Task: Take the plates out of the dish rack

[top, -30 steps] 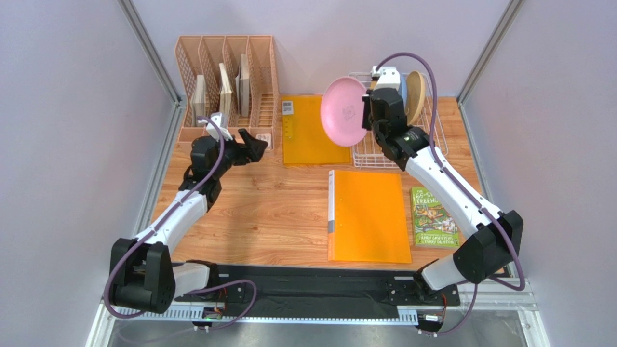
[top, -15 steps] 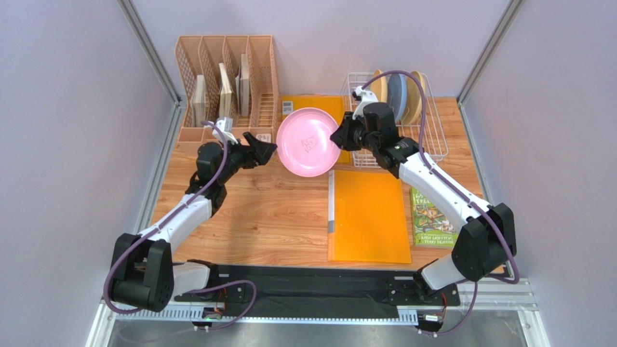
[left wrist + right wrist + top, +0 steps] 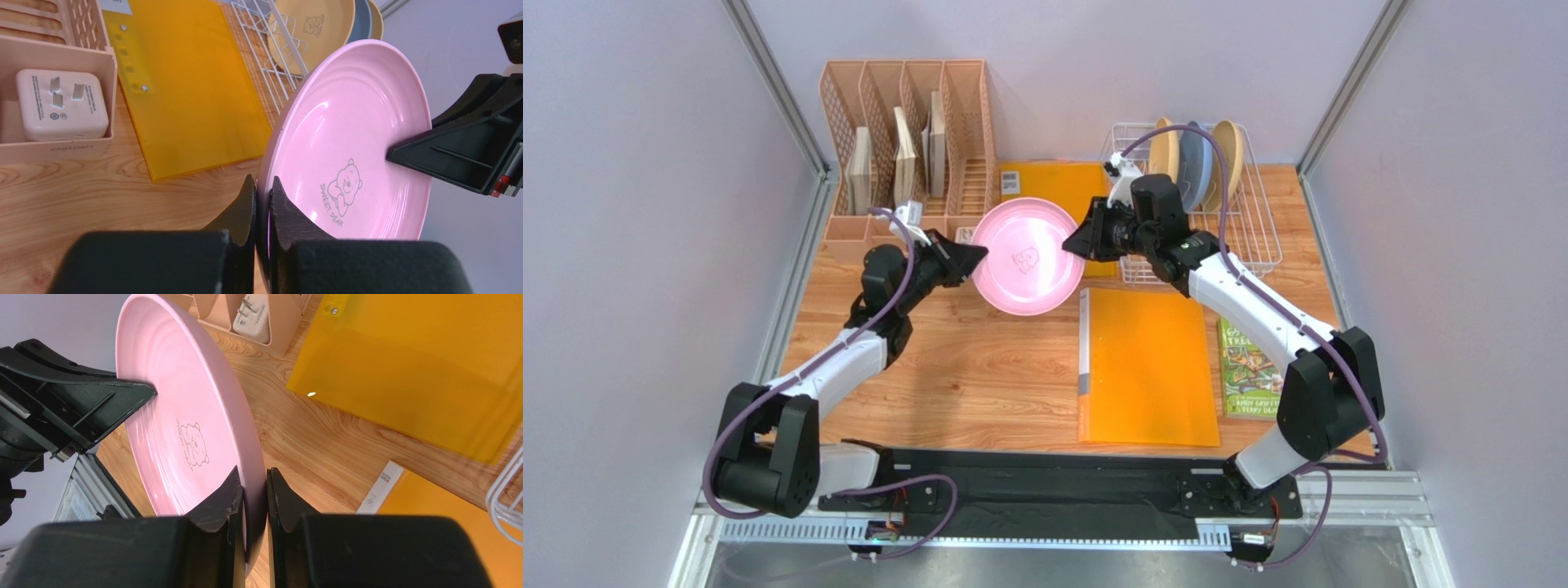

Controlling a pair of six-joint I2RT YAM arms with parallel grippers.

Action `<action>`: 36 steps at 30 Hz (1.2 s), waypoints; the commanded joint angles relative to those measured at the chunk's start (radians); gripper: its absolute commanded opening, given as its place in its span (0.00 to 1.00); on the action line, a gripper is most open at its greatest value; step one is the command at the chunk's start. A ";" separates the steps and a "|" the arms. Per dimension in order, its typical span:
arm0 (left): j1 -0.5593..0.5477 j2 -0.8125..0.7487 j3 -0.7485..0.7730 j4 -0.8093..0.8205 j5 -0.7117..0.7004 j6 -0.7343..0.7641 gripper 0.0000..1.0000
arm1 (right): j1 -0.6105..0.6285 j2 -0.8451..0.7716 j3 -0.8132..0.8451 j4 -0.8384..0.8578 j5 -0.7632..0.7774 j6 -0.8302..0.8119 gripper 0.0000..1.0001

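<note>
Since a second back: the pink plate (image 3: 1026,255) has come out of the dish rack (image 3: 1259,241) and over to mid-table, moving toward 8 o'clock. The left end effector (image 3: 974,255) has gone from wide open to clamped on its rim. The right end effector (image 3: 1071,241) pinches the opposite rim, so both grip the plate: left at its 9 o'clock, right at its 3 o'clock (top view).

Around it:
- Flat orange folder (image 3: 1053,184) at the plate's 12 o'clock, partly covered by it.
- Second orange folder (image 3: 1149,368) at its 5 o'clock, lying on the table (image 3: 965,380).
- Green book (image 3: 1255,368) just beside that folder, at its 3 o'clock.
- Peach file organizer (image 3: 903,135) at the table's 11 o'clock, with a white plug adapter (image 3: 61,104) in its front tray, near the left arm.

Rack sits at 1 o'clock with three more upright in it: beige plate (image 3: 1165,147), grey-blue plate (image 3: 1194,165), tan plate (image 3: 1227,153).

Pink plate: round, shallow, raised rim, faint concentric rings. Bear print with "SWEET BEAR" at centre. Face tilted up toward the top camera, held off the table.
</note>
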 commanded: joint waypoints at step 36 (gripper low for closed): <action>-0.008 -0.288 -0.209 -0.784 -0.682 -0.114 0.06 | -0.213 0.194 0.337 -0.231 0.762 -0.300 0.88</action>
